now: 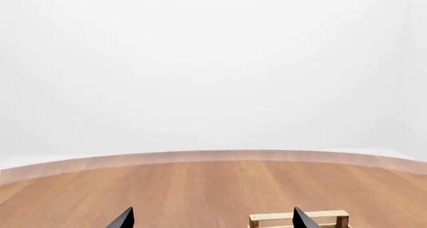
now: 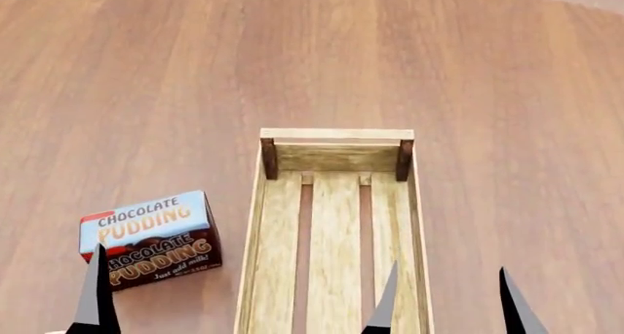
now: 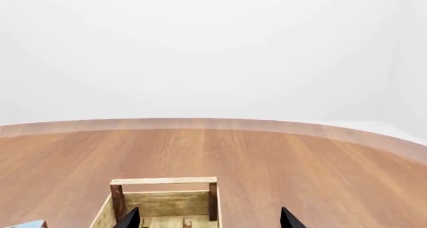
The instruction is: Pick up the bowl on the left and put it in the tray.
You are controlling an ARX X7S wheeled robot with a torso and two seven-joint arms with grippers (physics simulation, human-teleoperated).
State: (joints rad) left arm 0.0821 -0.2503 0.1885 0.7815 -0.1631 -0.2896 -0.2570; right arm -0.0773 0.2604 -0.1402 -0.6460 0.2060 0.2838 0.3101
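Note:
The tray (image 2: 335, 228), a long light-wood slatted crate with dark corner posts, lies empty in the middle of the wooden table. The bowl is out of view except for a sliver of its rim at the bottom left edge of the head view. My right gripper (image 2: 449, 305) is open, one finger over the tray's right side and the other over the table beside it. In the right wrist view the right gripper (image 3: 210, 220) has its tips spread wide in front of the tray's far end (image 3: 163, 198). My left gripper (image 1: 213, 219) is also open with nothing between its fingers. One left fingertip (image 2: 98, 297) shows in the head view over the pudding box.
A chocolate pudding box (image 2: 151, 237) lies left of the tray, and its corner (image 3: 30, 224) shows in the right wrist view. The round wooden table (image 2: 487, 93) stretches beyond the tray, and its far edge (image 1: 213, 155) meets a white background.

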